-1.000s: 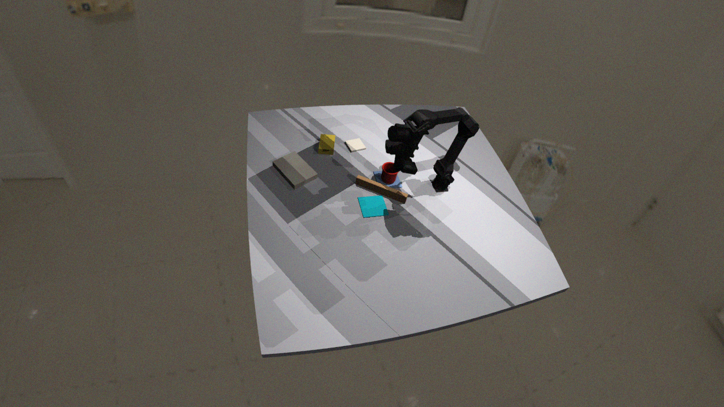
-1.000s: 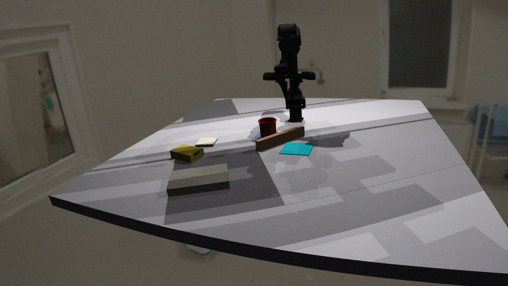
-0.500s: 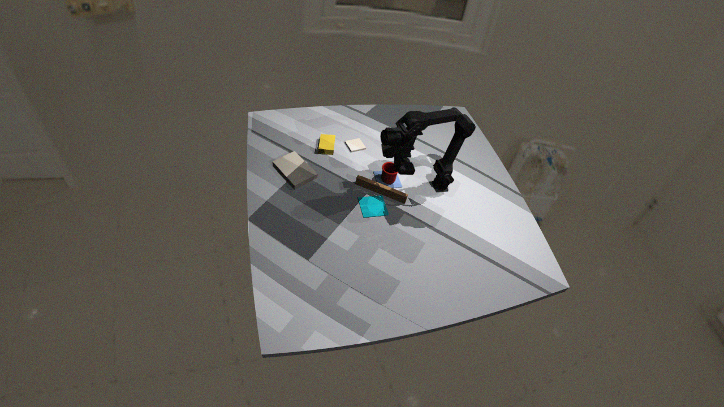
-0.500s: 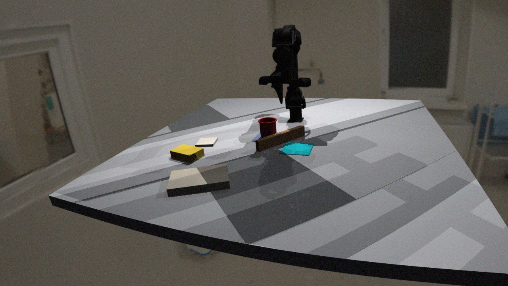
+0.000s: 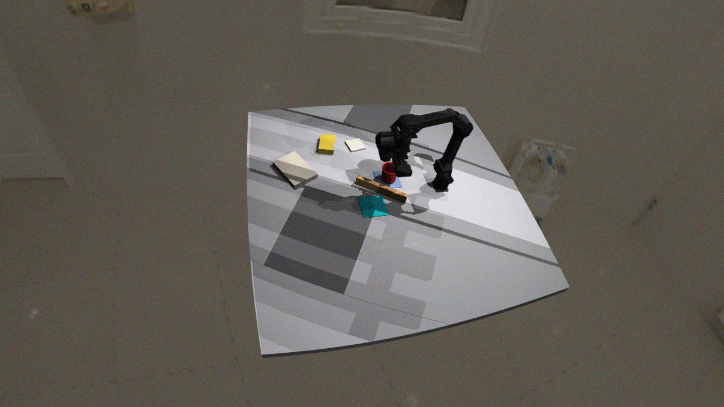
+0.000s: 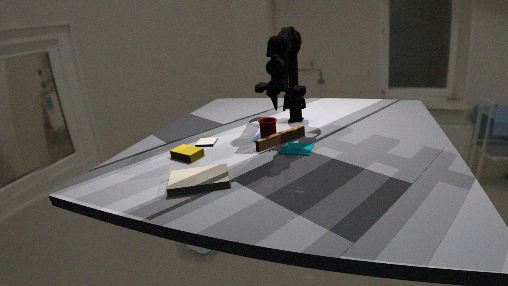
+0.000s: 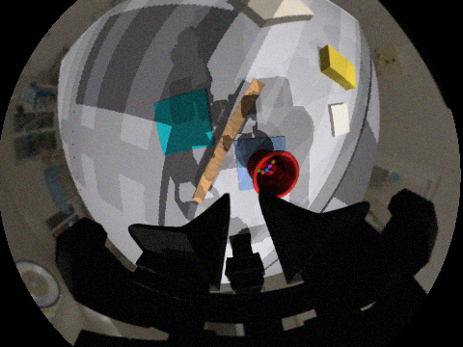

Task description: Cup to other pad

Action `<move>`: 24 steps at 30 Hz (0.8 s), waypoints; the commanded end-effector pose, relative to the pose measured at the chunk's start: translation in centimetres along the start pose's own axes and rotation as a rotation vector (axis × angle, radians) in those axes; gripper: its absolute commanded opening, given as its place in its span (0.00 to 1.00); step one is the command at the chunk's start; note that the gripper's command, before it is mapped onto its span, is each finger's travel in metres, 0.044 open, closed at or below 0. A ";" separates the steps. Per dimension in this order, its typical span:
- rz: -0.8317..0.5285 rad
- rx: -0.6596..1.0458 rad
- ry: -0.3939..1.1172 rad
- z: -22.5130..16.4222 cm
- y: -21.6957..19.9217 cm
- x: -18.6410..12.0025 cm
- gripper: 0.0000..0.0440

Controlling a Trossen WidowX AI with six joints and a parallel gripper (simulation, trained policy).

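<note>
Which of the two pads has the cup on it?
The blue pad, on the robot-base side of the wooden bar; the teal pad bears none.

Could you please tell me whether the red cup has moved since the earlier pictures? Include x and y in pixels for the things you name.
No; the red cup [image 5: 388,173] [image 6: 268,127] [image 7: 280,180] stands on the blue pad [image 5: 396,183] [image 6: 255,137] [image 7: 245,179], beside the wooden bar [image 5: 380,189] [image 6: 280,138] [image 7: 227,145], just as before.
</note>
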State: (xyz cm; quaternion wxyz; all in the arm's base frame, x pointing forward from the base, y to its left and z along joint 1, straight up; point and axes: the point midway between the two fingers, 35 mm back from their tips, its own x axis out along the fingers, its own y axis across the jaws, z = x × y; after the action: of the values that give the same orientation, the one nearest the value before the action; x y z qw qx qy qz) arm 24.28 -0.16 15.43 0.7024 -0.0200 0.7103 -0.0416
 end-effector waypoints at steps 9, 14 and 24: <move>-0.011 -0.040 0.065 -0.5 -1.3 3.1 0.37; -0.008 -0.067 0.083 -0.6 -1.6 4.4 0.38; 0.004 -0.148 0.114 -0.9 -2.1 7.6 0.38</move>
State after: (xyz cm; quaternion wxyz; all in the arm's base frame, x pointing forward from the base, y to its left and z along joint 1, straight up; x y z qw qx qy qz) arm 23.62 -2.61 9.16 0.6659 -0.0606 0.7436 0.0028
